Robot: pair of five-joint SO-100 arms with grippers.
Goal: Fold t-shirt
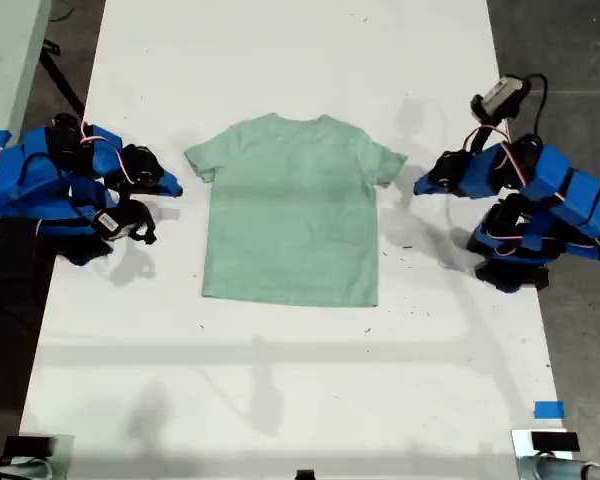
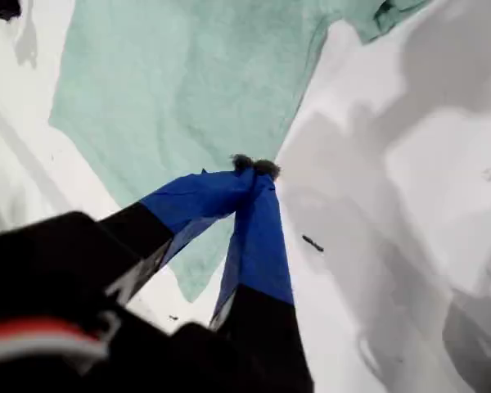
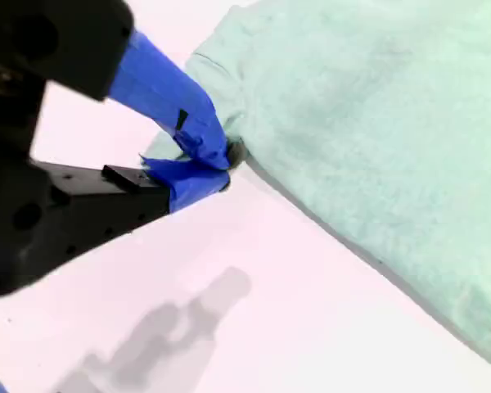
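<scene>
Starting at the exterior view's left, my second end effector (image 1: 174,186) sits pinched closed on nothing, just beside one sleeve of the t-shirt (image 1: 292,210), which lies flat mid-tabletop (image 1: 280,60). My first end effector (image 1: 420,186), closed and empty too, points at the other sleeve.

Both arms are built from bright blue angular plastic shells joined by black servo blocks. Thin red and white cables loop over the joints of the arm at the exterior view's left (image 1: 70,185), and similar red, white and black wiring runs along the arm at the exterior view's right (image 1: 540,205), which also carries a small pale camera module (image 1: 500,97) on a black mount. The first gripper (image 2: 254,168) has tapering blue fingers with dark, frayed tips on a black body. The second gripper (image 3: 225,160) has blue fingers on a black body.
</scene>
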